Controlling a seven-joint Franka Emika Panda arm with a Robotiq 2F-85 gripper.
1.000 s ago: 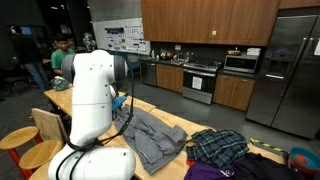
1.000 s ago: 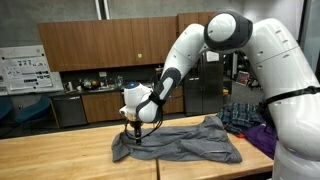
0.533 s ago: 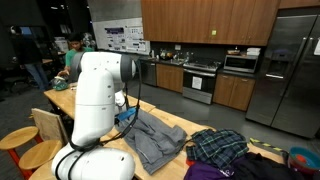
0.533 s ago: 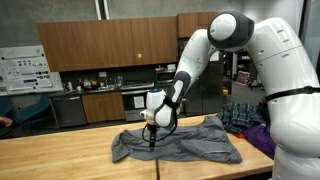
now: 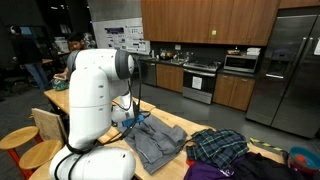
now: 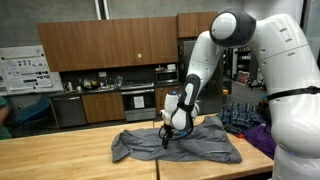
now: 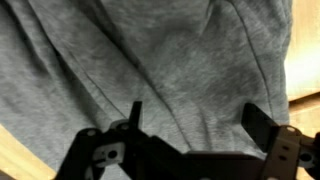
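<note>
Gripper [image 6: 168,138] spread wide, low over the grey cloth [image 6: 205,148] lying mid-worktop [image 6: 60,155].
A clean pinch probably wants a raised fold, taken straight down, rather than flat fabric. Bare wood lies open on one side, and a clothes heap [image 6: 240,116] crowds the other.

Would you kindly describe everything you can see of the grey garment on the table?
The grey garment is a soft, knit-looking cloth, spread out but rumpled, with folds and a seam, across the wooden table. The open end effector stands over its middle, close to the fabric; whether it touches the cloth is unclear.
</note>
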